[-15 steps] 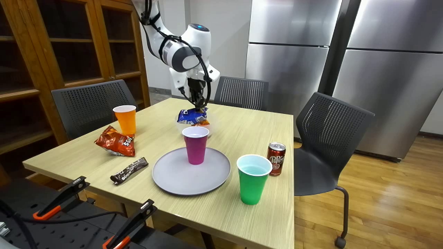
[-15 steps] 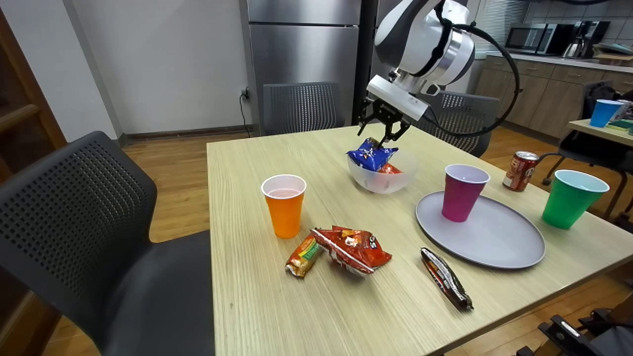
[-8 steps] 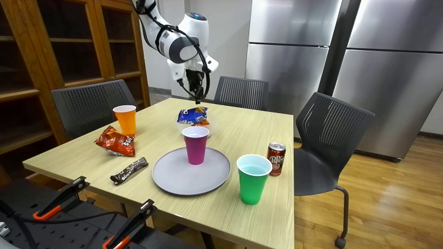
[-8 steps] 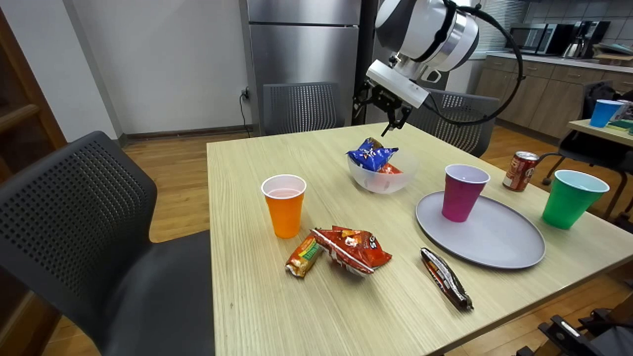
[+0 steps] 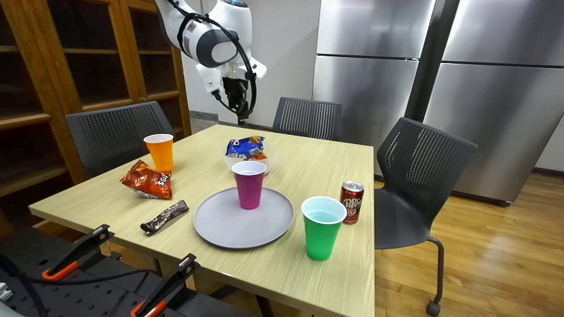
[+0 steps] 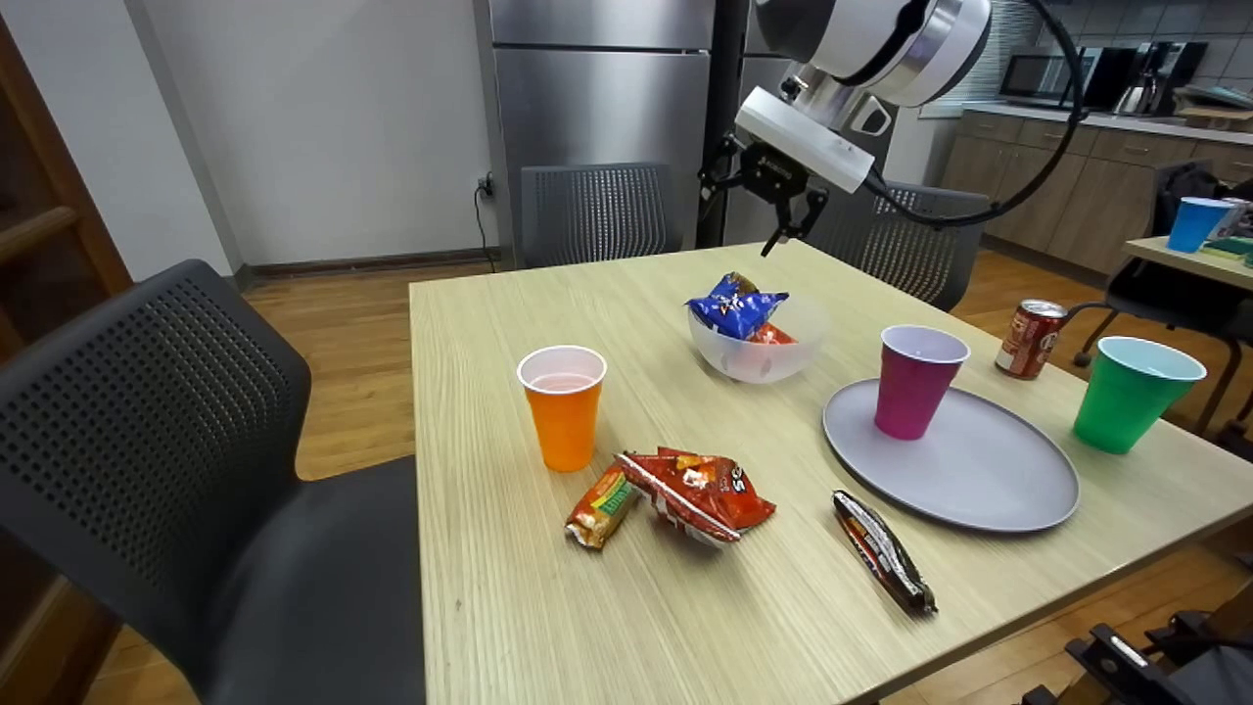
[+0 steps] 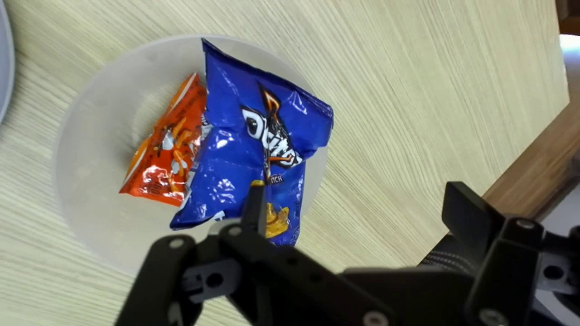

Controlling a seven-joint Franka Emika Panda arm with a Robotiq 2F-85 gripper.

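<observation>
The wrist view showed the gripper [image 7: 358, 199] spread wide, empty; beneath, a glossy, crinkled blue bag [image 7: 233, 149] leaned over an orange bag [image 7: 170, 156] in a round, frosted bowl [image 7: 93, 181] that probably propped it. In an exterior view, a tapered purple cup [image 5: 249, 190] stood farther from the gripper than the bowl; both exterior views showed air between gripper and blue bag.

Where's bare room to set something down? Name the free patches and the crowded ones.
Free: between the orange cup and the bowl; between the bowl and the can. Crowded: orange cup, gold bar and red bag bunch together; can and green cup stand close by the plate.
</observation>
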